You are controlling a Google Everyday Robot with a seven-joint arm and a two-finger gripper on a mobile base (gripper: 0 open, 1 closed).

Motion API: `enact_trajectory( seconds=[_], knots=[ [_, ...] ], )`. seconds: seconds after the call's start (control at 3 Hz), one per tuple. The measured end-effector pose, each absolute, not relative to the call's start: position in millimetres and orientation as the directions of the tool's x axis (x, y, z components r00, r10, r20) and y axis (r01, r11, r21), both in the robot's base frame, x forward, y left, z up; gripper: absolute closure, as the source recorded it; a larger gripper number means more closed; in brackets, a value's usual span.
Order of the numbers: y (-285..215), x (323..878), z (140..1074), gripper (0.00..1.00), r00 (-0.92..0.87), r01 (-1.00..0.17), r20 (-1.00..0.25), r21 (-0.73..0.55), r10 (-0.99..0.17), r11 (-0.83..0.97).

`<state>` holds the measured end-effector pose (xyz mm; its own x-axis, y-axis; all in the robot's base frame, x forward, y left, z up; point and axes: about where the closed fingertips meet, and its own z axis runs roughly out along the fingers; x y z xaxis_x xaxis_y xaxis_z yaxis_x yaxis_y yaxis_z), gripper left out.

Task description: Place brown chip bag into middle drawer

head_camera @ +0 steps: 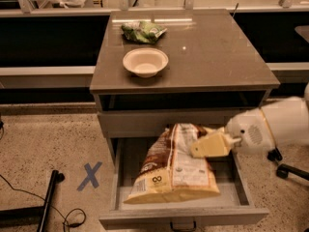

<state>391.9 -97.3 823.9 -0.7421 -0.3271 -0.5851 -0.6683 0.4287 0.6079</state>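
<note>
Beneath a counter (217, 57) holding a white bowl (145, 62) and green bag (143, 31), the brown chip bag (169, 170) hangs tilted, yellow end down, above the open middle drawer (183, 217), the gripper (195, 150) reaching in from the right, fingers (212, 145) clamped on the bag's right edge.

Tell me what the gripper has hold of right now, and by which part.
The gripper holds the brown chip bag by its upper right edge, at the side away from the yellow end, which hangs above the open drawer.
</note>
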Motion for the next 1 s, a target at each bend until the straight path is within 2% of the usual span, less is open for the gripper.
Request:
enact_trajectory(
  seconds=[0.67,1.0],
  knots=[
    [-100,402,846,1.00,-0.711,-0.700,-0.621,0.577,-0.331,0.421],
    [-105,427,868,1.00,-0.630,-0.771,-0.689,0.500,-0.357,0.396]
  ],
)
